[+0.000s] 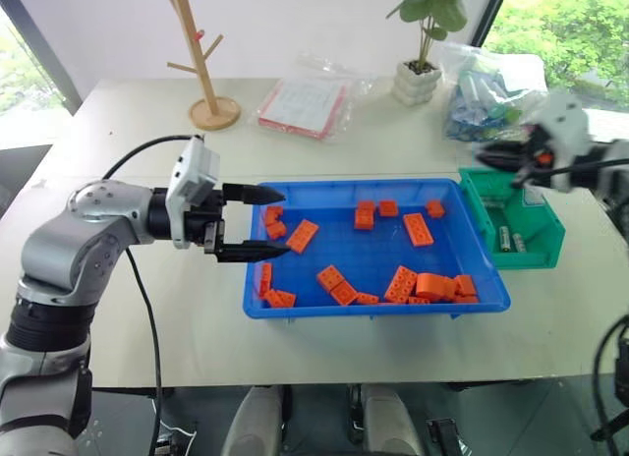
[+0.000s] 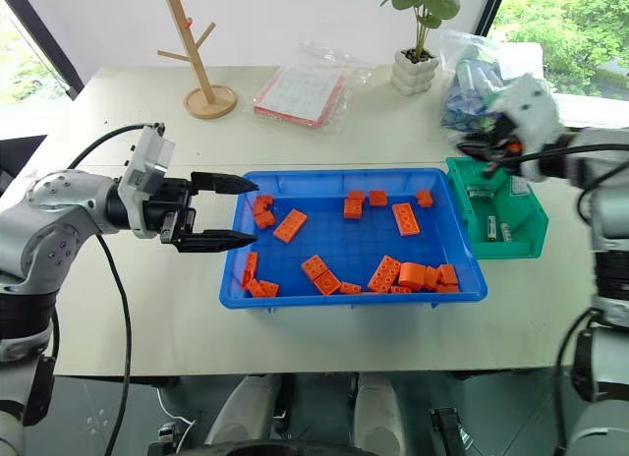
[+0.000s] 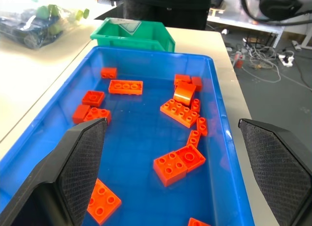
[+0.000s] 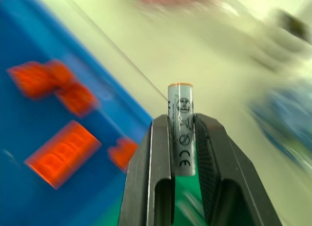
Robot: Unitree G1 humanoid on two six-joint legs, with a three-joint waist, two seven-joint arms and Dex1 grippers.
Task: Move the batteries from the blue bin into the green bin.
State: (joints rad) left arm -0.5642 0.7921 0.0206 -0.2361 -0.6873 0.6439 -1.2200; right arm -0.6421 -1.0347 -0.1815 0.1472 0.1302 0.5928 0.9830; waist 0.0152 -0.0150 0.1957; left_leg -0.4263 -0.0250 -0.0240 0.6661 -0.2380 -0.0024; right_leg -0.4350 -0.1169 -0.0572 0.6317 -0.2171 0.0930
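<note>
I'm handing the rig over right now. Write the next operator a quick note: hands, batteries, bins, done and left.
Right hand: shut on a battery, held above the green bin, at its far end.
Left hand: open, holding nothing, at the left end of the blue bin.
Done: at least two batteries lie in the green bin.
Blue bin: orange bricks scattered across it; I see no batteries among them.
Left: drop the held battery into the green bin, then check the blue bin once more for any battery hidden by the bricks.
</note>
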